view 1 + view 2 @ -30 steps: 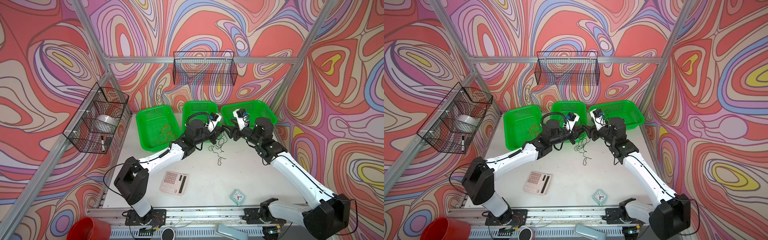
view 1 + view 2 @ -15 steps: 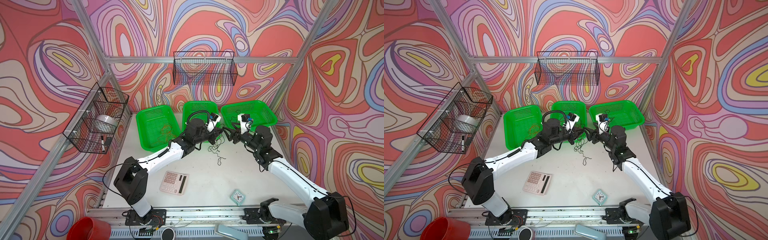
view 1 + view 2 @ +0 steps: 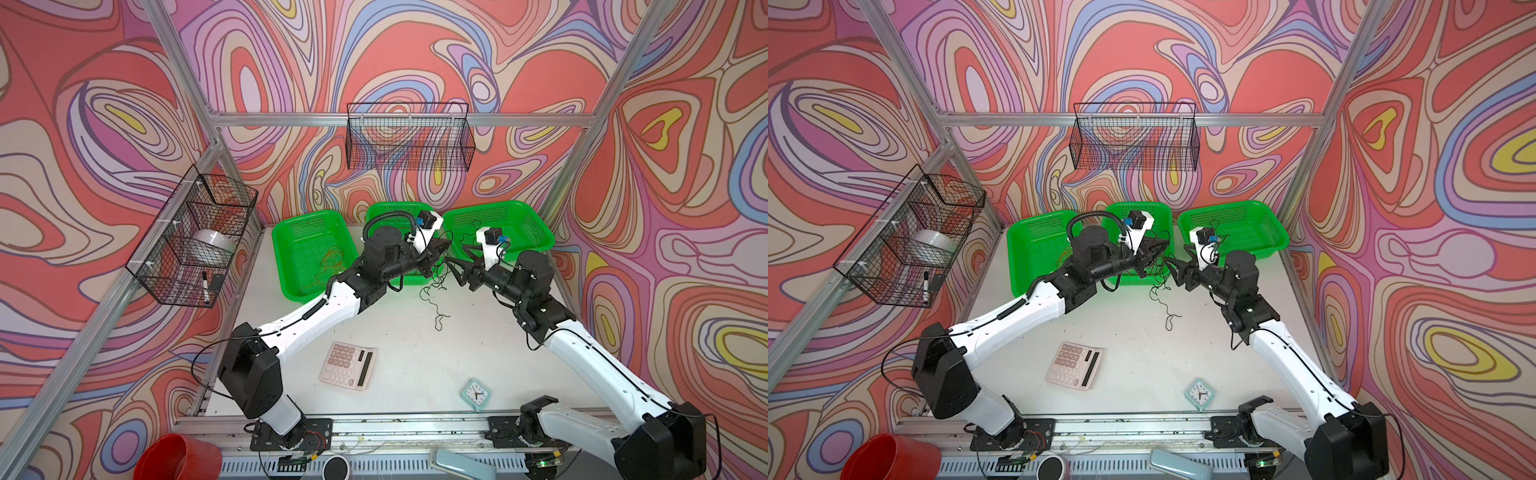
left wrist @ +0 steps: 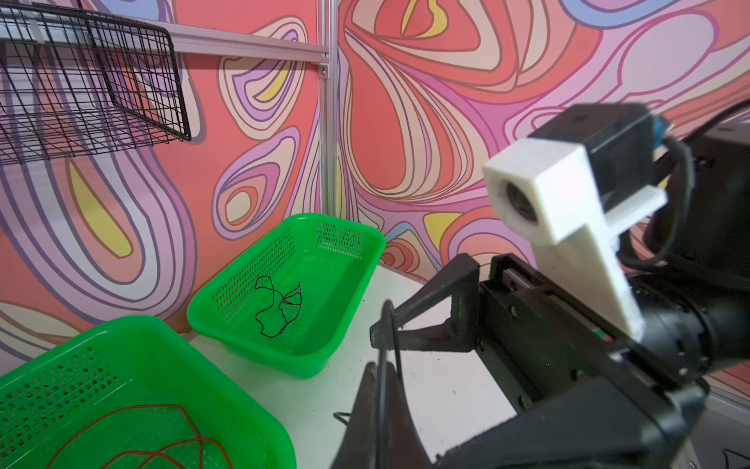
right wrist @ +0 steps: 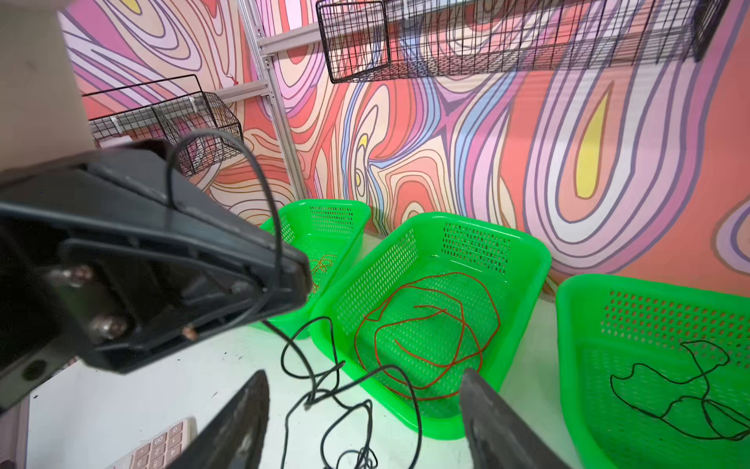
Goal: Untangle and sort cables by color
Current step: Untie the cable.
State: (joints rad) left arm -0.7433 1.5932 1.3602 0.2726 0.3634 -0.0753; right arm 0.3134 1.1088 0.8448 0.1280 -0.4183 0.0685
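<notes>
Two snags await the black cable [image 5: 324, 392]

Left gripper [image 5: 298, 280] pinches it; the rest trails knotted down to the table [image 5: 121, 398], lower centre of the right wrist view, one loop just beside the middle basket [image 5: 539, 260]. Right gripper [image 3: 455, 270] gapes wide. Pulling may tighten the knot or hook the basket
</notes>
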